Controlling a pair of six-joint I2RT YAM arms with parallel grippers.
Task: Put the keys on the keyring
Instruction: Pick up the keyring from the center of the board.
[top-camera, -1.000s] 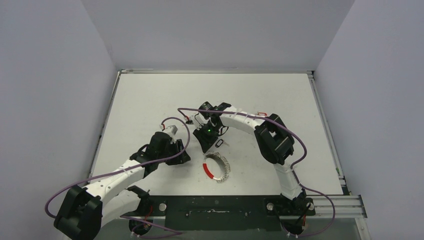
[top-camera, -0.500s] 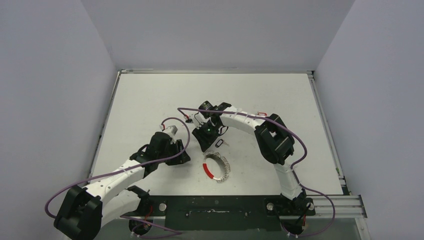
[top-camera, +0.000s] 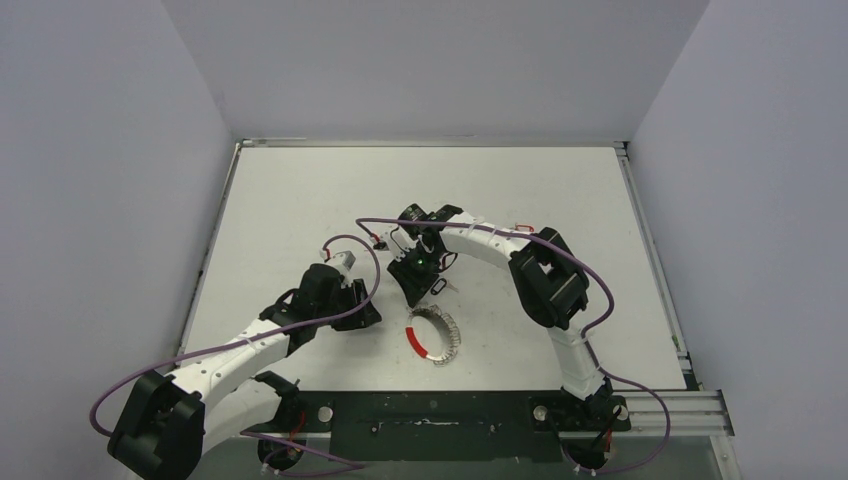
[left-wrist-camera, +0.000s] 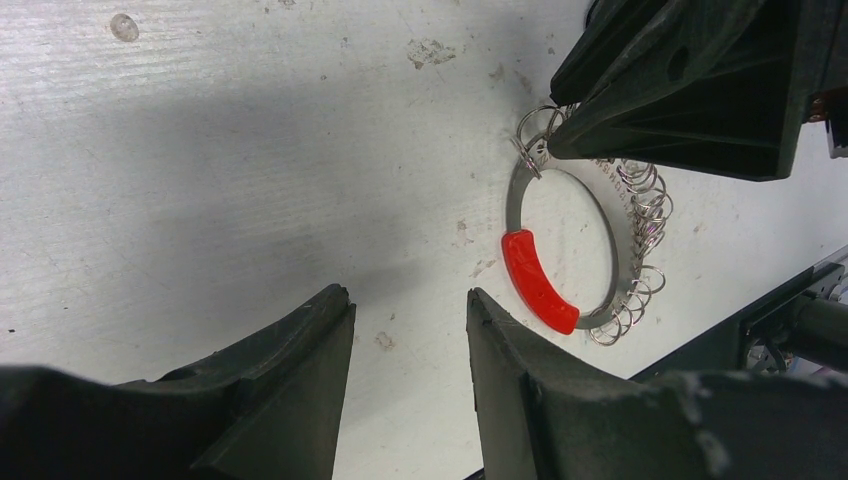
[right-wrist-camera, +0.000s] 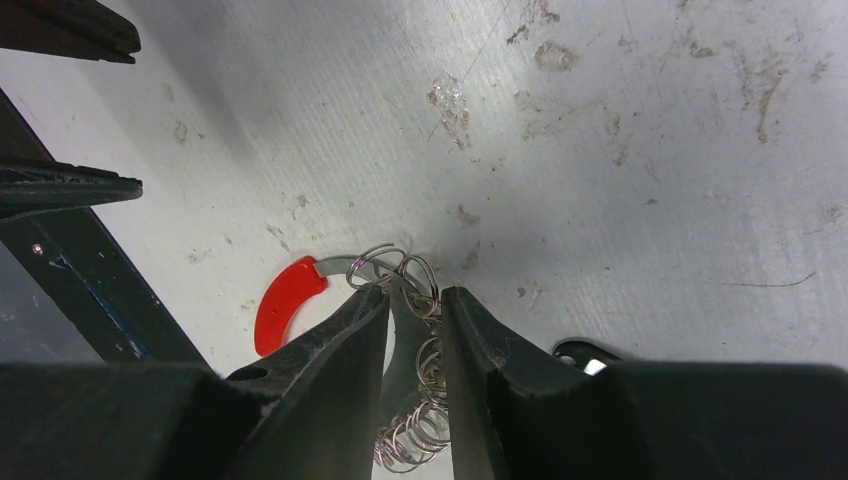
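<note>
We are looking into a booth whose pale grey walls (top-camera: 100, 200) are closing in a white table (top-camera: 300, 200); close up, its top is showing scuffs and grey specks. On the left, the left gripper (left-wrist-camera: 408, 300) is hanging low over bare tabletop, its fingers (left-wrist-camera: 290, 400) spread with nothing between them. Just to its right the keyring (left-wrist-camera: 510, 205) is lying flat near the table's front edge, its red sleeve (left-wrist-camera: 537, 283) facing the left gripper and small silver rings (left-wrist-camera: 648, 205) bunching along the opposite arc. The right gripper (right-wrist-camera: 415, 296) is reaching down onto the ring's rear arc, its fingers (right-wrist-camera: 330, 380) drawn close with the band and a few small rings passing between them; we are not able to tell whether they are actually pinching it. Further right, a dark loop with a silver tip, probably the loose key (right-wrist-camera: 580, 354), is lying in plain view beside the right gripper. In the left wrist view the right gripper is also covering the ring's top arc.
</note>
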